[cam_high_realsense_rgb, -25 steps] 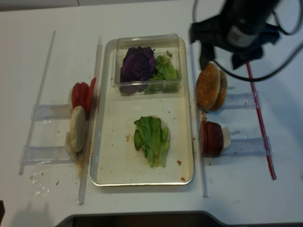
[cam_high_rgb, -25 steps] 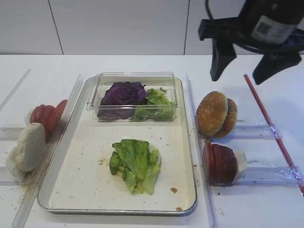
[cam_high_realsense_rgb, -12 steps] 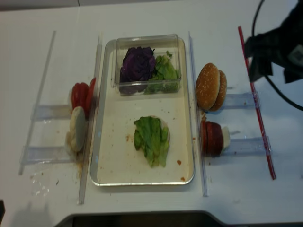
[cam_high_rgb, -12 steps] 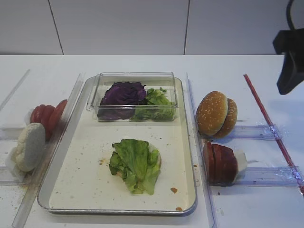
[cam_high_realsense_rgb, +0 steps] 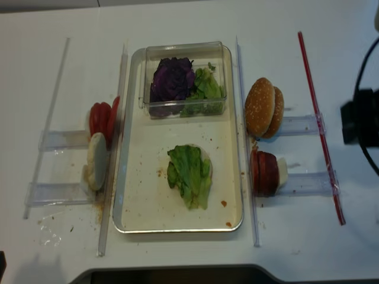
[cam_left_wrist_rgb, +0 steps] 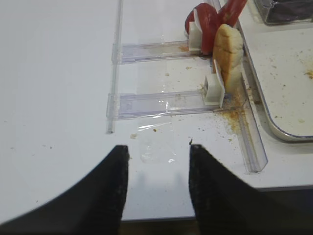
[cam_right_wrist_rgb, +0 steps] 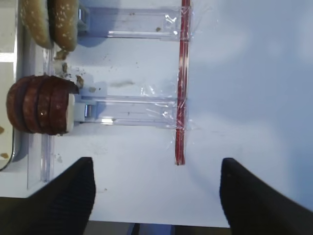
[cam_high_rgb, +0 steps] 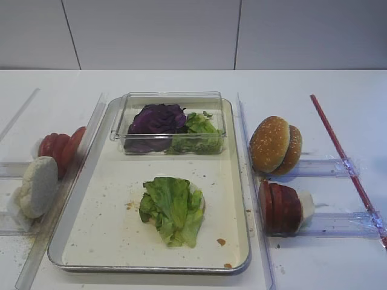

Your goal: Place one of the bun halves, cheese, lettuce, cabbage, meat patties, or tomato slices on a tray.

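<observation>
Lettuce leaf point(cam_high_rgb: 172, 209), lying over a pale bun half at the middle of the tray point(cam_high_rgb: 97, 238), is the item I take as already placed; the clear box point(cam_high_rgb: 175, 99) of purple cabbage point(cam_high_rgb: 157, 118) and more greens sits at the tray's far end. Right end effector point(cam_right_wrist_rgb: 156, 196): jaws spread wide and empty, hovering over bare tabletop point(cam_right_wrist_rgb: 254, 73) just outside the red strip point(cam_right_wrist_rgb: 182, 98), well apart from the meat patties point(cam_right_wrist_rgb: 41, 104) and sesame buns point(cam_right_wrist_rgb: 51, 22) in their clear holders. Left end effector point(cam_left_wrist_rgb: 157, 183): jaws parted to a moderate gap, holding nothing, near the pale bun half point(cam_left_wrist_rgb: 229, 54) and tomato slices point(cam_left_wrist_rgb: 210, 19) on the left rails. Risks, as I judge them: the patties stand on edge and packed together, so a wide approach could take several or topple the row; the light holders could slide if nudged. Hidden or unclear: the bun beneath the leaf shows only at its rim, both arms are out of the first overhead view, and in the second only a dark shape at the right edge shows.
</observation>
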You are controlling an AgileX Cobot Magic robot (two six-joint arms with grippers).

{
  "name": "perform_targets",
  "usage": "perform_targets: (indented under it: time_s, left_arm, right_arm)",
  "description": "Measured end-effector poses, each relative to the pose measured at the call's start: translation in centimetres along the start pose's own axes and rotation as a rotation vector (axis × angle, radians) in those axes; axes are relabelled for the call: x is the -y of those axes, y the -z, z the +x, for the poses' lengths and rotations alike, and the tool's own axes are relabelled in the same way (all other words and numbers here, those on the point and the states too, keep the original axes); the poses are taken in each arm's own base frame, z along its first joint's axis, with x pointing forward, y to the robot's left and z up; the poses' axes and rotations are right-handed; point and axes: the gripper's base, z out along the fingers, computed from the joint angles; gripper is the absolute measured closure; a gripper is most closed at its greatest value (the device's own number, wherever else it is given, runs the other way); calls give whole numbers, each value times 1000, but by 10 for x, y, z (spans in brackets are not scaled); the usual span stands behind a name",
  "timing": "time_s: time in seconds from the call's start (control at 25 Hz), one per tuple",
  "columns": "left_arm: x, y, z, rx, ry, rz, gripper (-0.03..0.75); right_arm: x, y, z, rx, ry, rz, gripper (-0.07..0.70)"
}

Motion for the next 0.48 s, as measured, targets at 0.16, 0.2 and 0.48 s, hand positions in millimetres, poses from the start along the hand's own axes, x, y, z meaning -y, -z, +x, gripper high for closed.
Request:
perform_targets:
  time_s: [0.16, 0.2, 0.48]
  left_arm:
    - [0, 0, 0, 0, 0, 0, 429]
    - [0, 0, 0, 0, 0, 0, 429]
    - [0, 0, 0, 0, 0, 0, 429]
  right_arm:
    - [3, 5, 23, 33, 8, -3, 90]
    - [4, 8, 30, 46, 11, -4, 90]
    - [11, 27, 72, 179, 24, -3, 91]
